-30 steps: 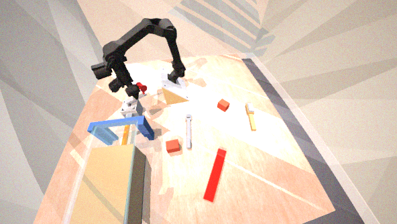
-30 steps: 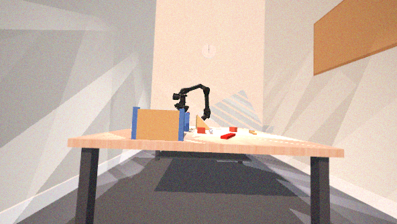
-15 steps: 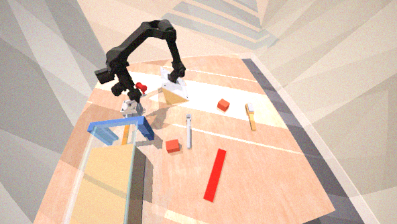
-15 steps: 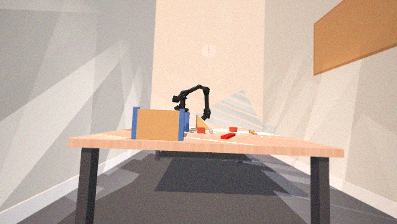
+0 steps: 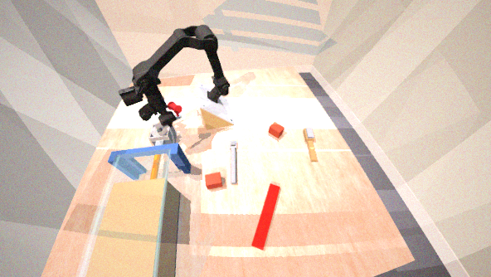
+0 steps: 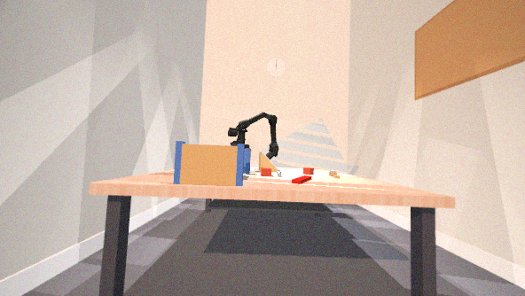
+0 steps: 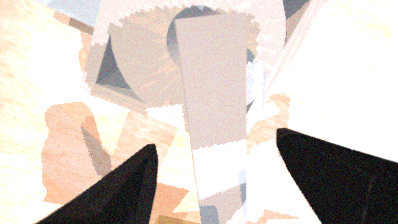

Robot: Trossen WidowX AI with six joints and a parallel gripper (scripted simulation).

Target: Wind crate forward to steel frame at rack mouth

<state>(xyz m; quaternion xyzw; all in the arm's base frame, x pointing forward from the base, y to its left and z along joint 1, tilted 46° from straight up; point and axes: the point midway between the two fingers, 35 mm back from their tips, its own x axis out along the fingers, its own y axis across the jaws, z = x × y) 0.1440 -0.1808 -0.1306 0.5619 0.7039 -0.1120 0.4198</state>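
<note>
Grey bar, running almost straight up and down my wrist view: that is the handle (image 5: 178, 118) (image 7: 216, 85), and its long axis is what my next move turns on. Its inner end lies over the top of the winch (image 5: 159, 133) (image 7: 140, 65), ahead of my fingertips; from there it comes back through the gap between them and leaves the view at the bottom edge. My gripper (image 5: 167, 120) (image 6: 239, 144) (image 7: 216, 143) stands fairly wide, a tip on either side of the bar in that view, with daylight on both sides, so I hold nothing. I am the only arm here, and the handle is right by me.

The red knob (image 5: 174, 108) shows just beside my gripper in the top view, on the side away from the frame (image 5: 143, 150) (image 6: 246, 160). It is out of my wrist view, so I can't tell how high my tips stand against it. My fingers would close across the bar, which I judge the right way to take it; a swing should then follow a circle about the winch.

The crate (image 5: 134, 195) (image 6: 208, 165) looks flat, still short of the frame, with the strap (image 5: 155, 166) leading to the winch. Whether the key is fully down I can't tell; if it is shallow, a sideways pull could lift it out.
</note>
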